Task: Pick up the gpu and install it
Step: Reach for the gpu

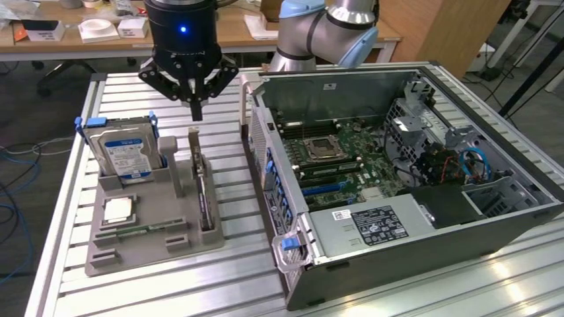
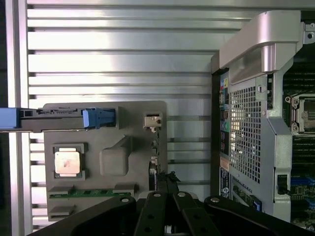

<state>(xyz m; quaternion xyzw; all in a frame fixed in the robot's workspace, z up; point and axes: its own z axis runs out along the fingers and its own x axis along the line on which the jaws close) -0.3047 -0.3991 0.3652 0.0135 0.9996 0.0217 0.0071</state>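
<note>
The gpu (image 1: 205, 191) stands on edge in a slot of the grey holder (image 1: 150, 254), thin and dark, with its metal bracket end pointing up at the far side. My gripper (image 1: 195, 113) hangs above the gpu, fingers shut together and holding nothing. In the wrist view the gpu (image 2: 154, 147) appears edge-on as a narrow strip, and my gripper (image 2: 165, 178) sits over its near portion. The open computer case (image 1: 493, 218) lies at the exterior view's right, its green motherboard (image 1: 352, 142) exposed.
A silver hard drive (image 1: 123, 152) with a blue-white label stands in the holder beside the gpu. A processor chip (image 1: 117, 210) and a green memory stick (image 1: 141, 230) lie in the holder too. The case wall (image 2: 256, 123) stands close to the holder. The table is ribbed aluminium (image 1: 229, 277).
</note>
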